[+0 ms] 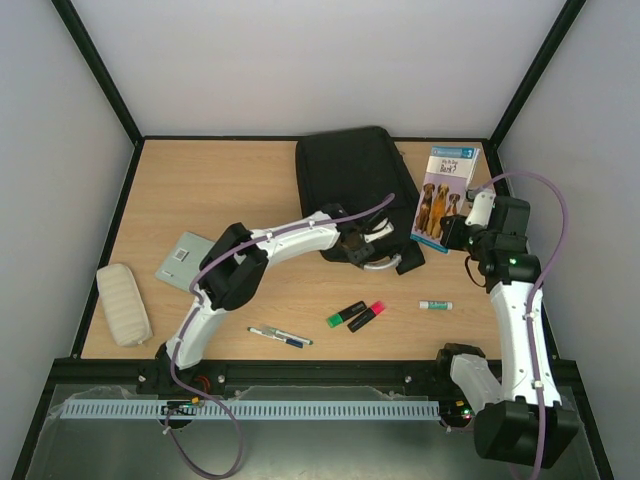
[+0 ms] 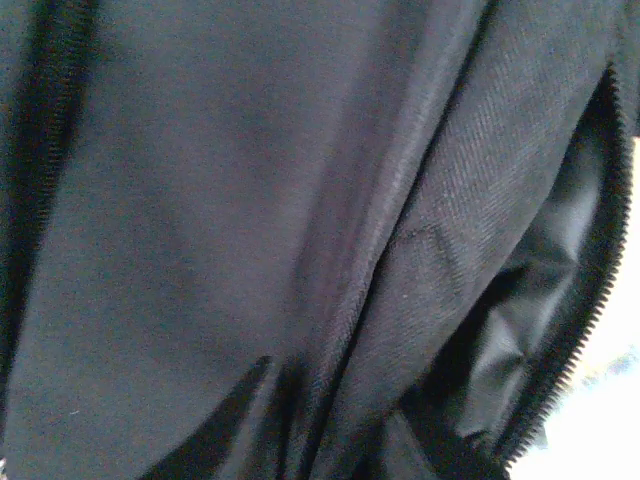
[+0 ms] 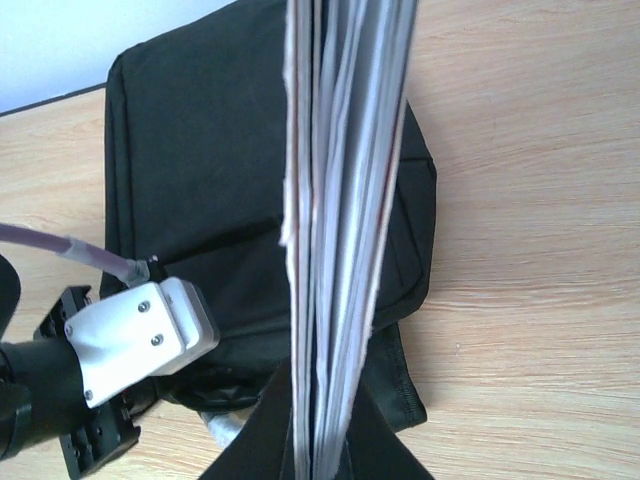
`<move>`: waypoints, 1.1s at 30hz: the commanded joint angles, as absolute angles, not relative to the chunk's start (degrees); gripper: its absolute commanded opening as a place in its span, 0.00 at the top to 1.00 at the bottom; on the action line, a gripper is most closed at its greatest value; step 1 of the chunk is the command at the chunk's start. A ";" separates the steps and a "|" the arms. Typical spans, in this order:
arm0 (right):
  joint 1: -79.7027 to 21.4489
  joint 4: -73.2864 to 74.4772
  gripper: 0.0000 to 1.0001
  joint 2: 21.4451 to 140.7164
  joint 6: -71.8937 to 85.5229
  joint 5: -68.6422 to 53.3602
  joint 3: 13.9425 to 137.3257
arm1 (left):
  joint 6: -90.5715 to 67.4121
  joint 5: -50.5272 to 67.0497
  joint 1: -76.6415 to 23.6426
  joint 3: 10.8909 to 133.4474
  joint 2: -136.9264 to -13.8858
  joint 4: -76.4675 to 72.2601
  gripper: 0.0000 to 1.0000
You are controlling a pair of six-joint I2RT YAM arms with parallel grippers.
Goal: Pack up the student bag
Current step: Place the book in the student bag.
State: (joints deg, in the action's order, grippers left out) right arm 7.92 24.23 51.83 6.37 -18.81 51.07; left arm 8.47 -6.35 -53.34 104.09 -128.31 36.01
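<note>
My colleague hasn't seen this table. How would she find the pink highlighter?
Find the big black student bag at the far middle. Toward the near edge, two stubby black pens lie side by side. The pink highlighter is the right one; the green highlighter lies left.

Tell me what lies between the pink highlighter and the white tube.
Nothing: the top view shows bare tabletop between the pink highlighter and the white tube.

student bag (image 1: 345, 180): big black soft fabric rectangle, lying flat, long axis front-to-back, just left of the dog book (image 1: 447, 190). One zipper (image 2: 590, 340) undone, shiny black lining (image 2: 520, 330) showing inside. Grey-silver loop handle (image 1: 378, 266) and black strap (image 1: 410, 262) at its near end.
</note>
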 commanded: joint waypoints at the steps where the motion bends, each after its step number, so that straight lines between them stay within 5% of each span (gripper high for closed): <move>1: 8.13 25.01 0.99 49.68 4.94 -20.35 51.48 | 7.28 -12.92 -53.39 107.28 -128.23 35.90 0.95; 10: 8.17 35.45 0.99 49.22 3.00 -26.65 58.08 | 2.63 -16.45 -51.29 102.31 -117.51 29.83 0.98; 16: 8.17 43.30 0.99 51.25 4.98 -42.51 60.58 | -3.05 -11.65 -46.41 101.85 -110.68 26.49 0.98; 33: 7.79 61.54 0.99 54.76 3.92 -56.98 61.26 | -11.75 -8.34 -43.18 103.16 -109.08 23.85 0.98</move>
State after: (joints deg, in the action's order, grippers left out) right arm 7.92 54.87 54.72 3.86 -51.22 60.58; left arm -8.45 -9.19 -43.57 101.62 -110.08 27.73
